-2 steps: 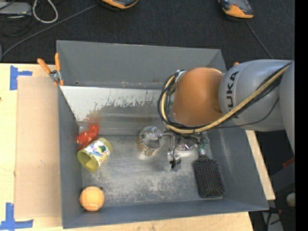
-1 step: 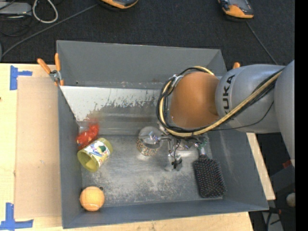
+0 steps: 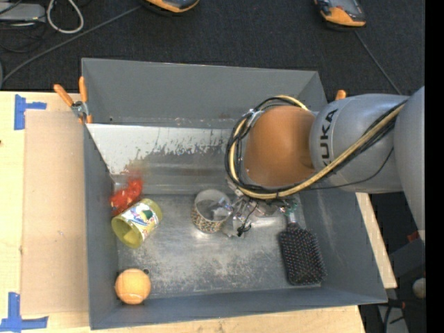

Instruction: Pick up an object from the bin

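Bin [image 3: 194,263] | tipped yellow cup [image 3: 136,222], orange ball [image 3: 132,286], black brush [image 3: 301,256], patterned ring [image 3: 207,215]

Grey arm [image 3: 361,141] in from right; orange-covered wrist [image 3: 277,148] (cables looped round it) low; gripper [image 3: 239,219] beneath it.

In the bin [image 3: 201,96] a tape ring [image 3: 206,215] lies near the middle of the floor, with the gripper [image 3: 239,222] just beside it on its right. Further right, nearer the front wall, lies a hairbrush [image 3: 301,255]. At the left a cup [image 3: 137,222] lies on its side (a small lump [image 3: 125,195] sits just behind it). A ball [image 3: 132,286] rests in the front left corner, apart from the cup.
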{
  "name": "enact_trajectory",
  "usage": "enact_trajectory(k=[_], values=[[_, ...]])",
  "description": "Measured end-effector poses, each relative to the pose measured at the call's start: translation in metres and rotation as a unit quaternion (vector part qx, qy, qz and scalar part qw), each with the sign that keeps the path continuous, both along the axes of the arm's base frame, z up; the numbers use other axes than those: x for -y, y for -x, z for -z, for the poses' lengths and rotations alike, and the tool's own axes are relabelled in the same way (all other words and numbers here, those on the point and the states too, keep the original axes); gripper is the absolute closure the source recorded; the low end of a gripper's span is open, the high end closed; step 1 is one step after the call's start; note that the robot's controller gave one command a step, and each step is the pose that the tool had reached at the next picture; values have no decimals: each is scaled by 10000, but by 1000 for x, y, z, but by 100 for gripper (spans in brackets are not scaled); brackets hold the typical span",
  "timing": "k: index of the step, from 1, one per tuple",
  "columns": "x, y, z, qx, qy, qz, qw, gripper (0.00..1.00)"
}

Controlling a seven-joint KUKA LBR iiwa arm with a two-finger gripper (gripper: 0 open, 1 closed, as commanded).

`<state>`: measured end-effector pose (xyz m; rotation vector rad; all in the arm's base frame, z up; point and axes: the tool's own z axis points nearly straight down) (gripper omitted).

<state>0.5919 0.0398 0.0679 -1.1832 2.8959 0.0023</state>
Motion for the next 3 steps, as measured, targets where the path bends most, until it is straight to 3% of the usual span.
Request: enact_trajectory(k=[3], values=[[-1,5,-20,-58,-2,-13,10000,100]])
